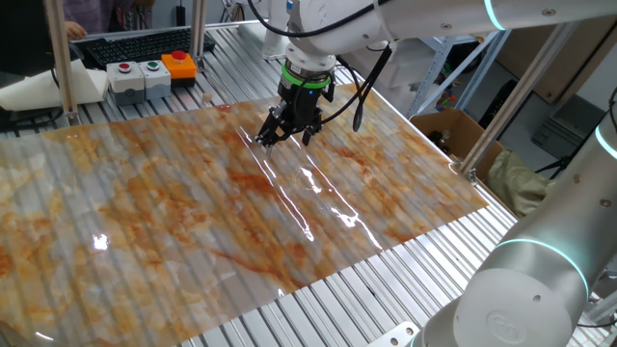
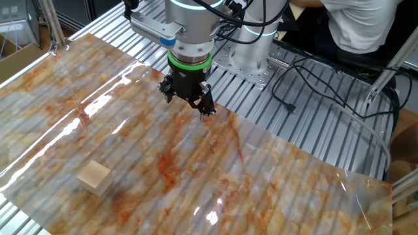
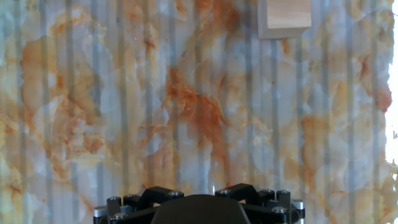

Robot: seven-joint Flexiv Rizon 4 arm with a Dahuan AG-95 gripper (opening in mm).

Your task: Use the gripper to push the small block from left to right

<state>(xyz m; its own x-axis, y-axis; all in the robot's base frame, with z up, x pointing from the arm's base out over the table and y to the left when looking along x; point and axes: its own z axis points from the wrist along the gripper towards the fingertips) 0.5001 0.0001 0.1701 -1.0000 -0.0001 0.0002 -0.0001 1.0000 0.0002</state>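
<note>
The gripper (image 2: 188,98) hangs above the marbled orange-and-grey sheet (image 2: 261,170), well in over its middle, with bare slatted aluminium table beyond the sheet's edge on the arm-base side. Its black fingers point down and are spread wide apart, the jaws fully open; nothing is seen held between them. In one fixed view the gripper (image 1: 289,130) sits well inside the sheet's far border, and a wide run of open sheet (image 1: 193,212) spreads out ahead of it and to both sides.

The small block (image 2: 94,178) rests flat on the sheet, well apart from the gripper, out across the open sheet away from the arm base and near the sheet's opposite edge. In the hand view the block (image 3: 285,17) shows at the top of the frame, ahead of the fingers and a little to one side, cut off by the frame edge. Nothing lies on the sheet between tool and block.

Off the sheet, behind the gripper in one fixed view, a grey button box (image 1: 151,73) with red, green and orange buttons stands on the table, beside a keyboard (image 1: 135,45). A black cable (image 2: 313,65) trails over the slats near the arm base (image 2: 251,55). A cardboard box (image 1: 453,130) sits past the table edge.
</note>
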